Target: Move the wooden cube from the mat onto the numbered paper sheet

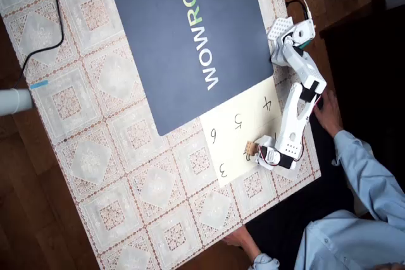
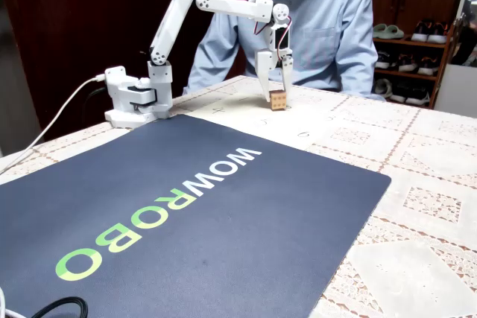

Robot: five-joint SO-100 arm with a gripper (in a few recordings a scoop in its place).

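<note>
My gripper [image 2: 276,91] points straight down, fingers closed around the wooden cube [image 2: 278,100]. The cube rests on the numbered paper sheet [image 1: 235,132] near the 2, off the mat [image 2: 186,214].

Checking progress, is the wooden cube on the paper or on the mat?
On the paper: the cube sits there, off the mat.
</note>
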